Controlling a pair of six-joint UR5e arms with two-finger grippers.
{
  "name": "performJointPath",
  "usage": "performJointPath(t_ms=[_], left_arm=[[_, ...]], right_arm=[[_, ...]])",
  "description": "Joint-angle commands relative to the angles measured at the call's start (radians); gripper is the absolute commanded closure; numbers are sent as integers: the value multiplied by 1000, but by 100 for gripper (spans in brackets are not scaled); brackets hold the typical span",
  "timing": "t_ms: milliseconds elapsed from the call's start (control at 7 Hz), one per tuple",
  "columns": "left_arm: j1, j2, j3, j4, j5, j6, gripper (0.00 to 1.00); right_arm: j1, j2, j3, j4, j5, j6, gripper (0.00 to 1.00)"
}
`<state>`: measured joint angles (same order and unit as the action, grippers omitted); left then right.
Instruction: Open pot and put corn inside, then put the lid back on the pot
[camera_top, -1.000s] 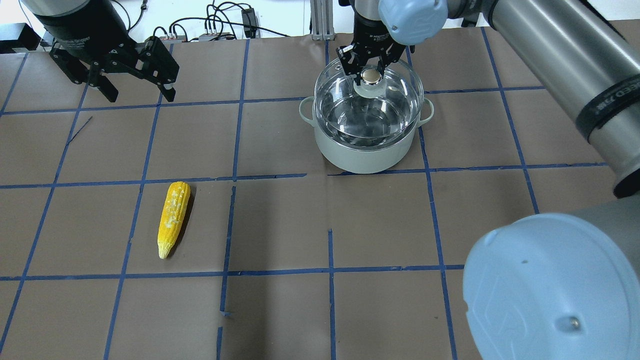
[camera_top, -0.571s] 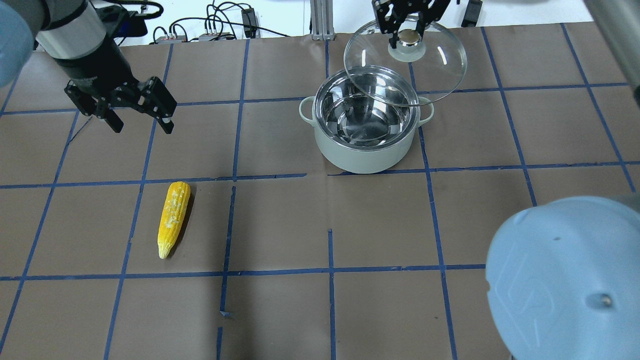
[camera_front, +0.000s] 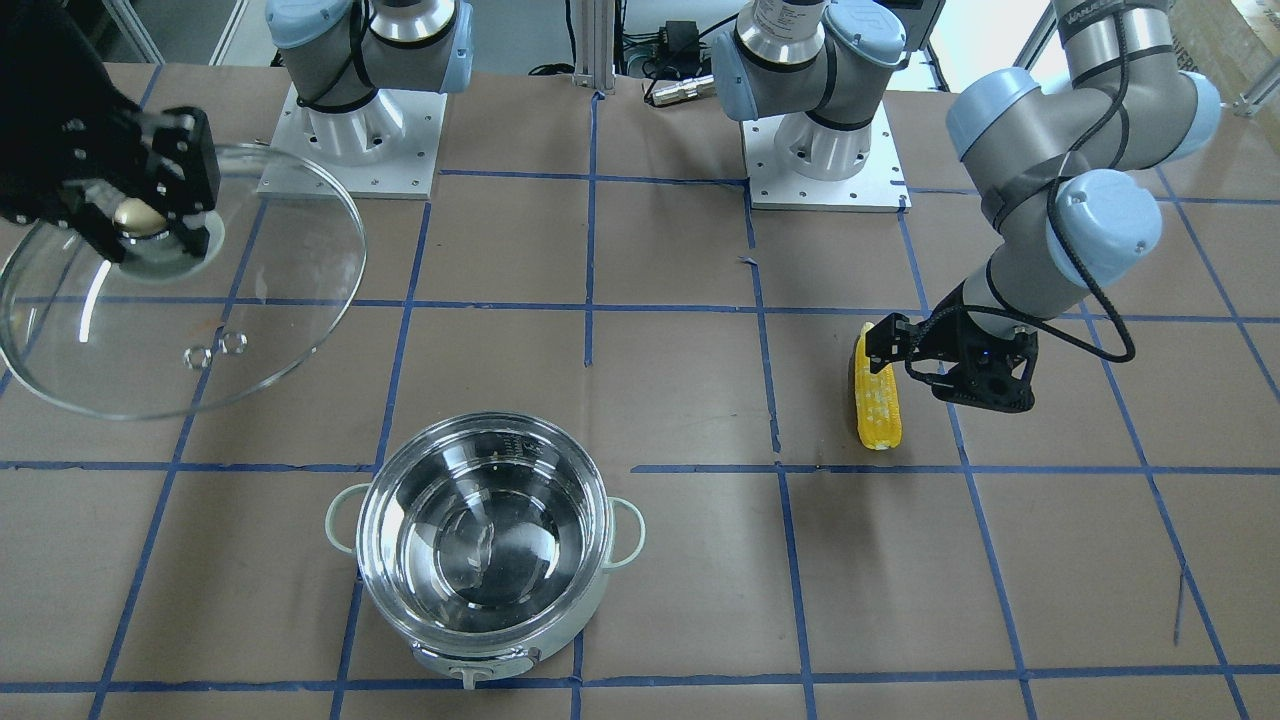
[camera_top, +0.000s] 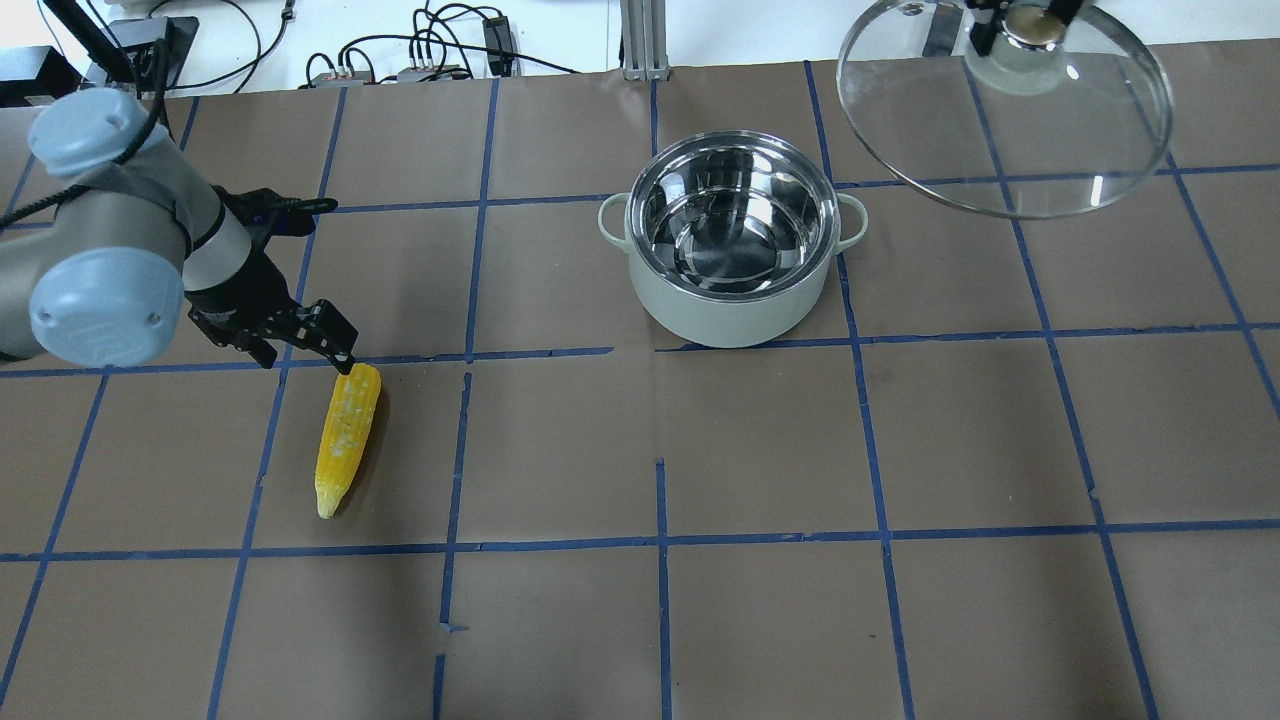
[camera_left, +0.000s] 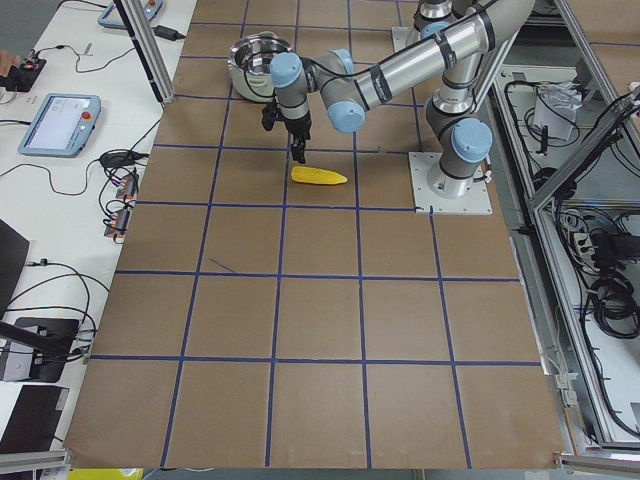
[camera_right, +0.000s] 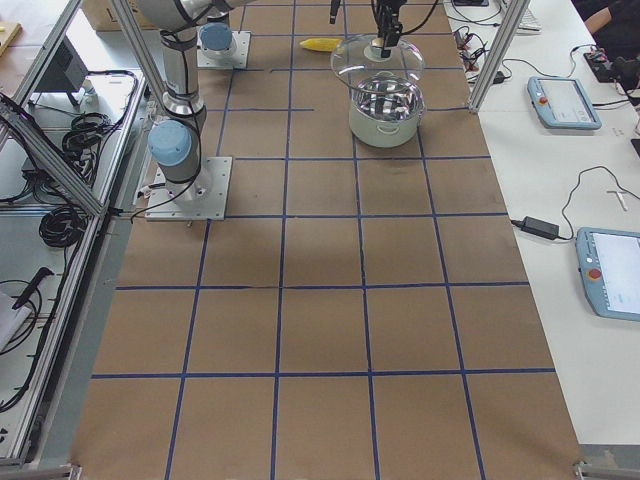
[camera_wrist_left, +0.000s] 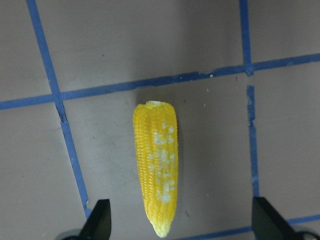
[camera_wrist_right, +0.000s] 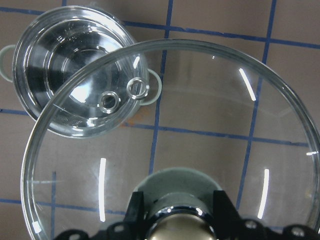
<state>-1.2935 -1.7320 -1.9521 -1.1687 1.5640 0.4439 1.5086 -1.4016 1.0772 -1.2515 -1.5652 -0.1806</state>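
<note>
Corn (camera_top: 347, 440) lies flat; left fingers (camera_wrist_left: 98, 222) wide above it. Centre them at mid-length, descend, then close. Right fingers (camera_wrist_right: 226, 212) hold lid (camera_top: 1000, 150).

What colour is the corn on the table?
Yellow, with pale whitish patches. The left wrist view shows the corn best.

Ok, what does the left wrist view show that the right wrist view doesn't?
Only the left wrist view: the corn lying flat on the table, framed by the open left gripper, which is not touching it. Only the right wrist view: the lid hanging from the right gripper, which is shut on its knob, and the open pot below, partly seen through the glass. Both: the brown table surface and its blue tape grid.
</note>
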Motion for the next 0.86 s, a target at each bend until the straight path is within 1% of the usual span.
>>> performJointPath(t_ms=[0,143,286,429,571,714], left_arm=[[22,-90,-138,261,1,44,0],[16,-136,-158,308,5,38,2],[11,-130,-160,308,5,33,14],[7,-126,-159,302,7,29,60],[3,-120,-159,297,8,27,88],[3,-115,-156,294,5,27,92]], right_arm=[[-15,-198,243,-64,19,4,64],[-15,-233,336,-133,11,4,65],[-15,-253,395,-190,5,7,65],[-13,-269,433,-218,5,6,65],[-13,-273,463,-238,5,3,65],[-13,-274,484,-256,4,4,65]])
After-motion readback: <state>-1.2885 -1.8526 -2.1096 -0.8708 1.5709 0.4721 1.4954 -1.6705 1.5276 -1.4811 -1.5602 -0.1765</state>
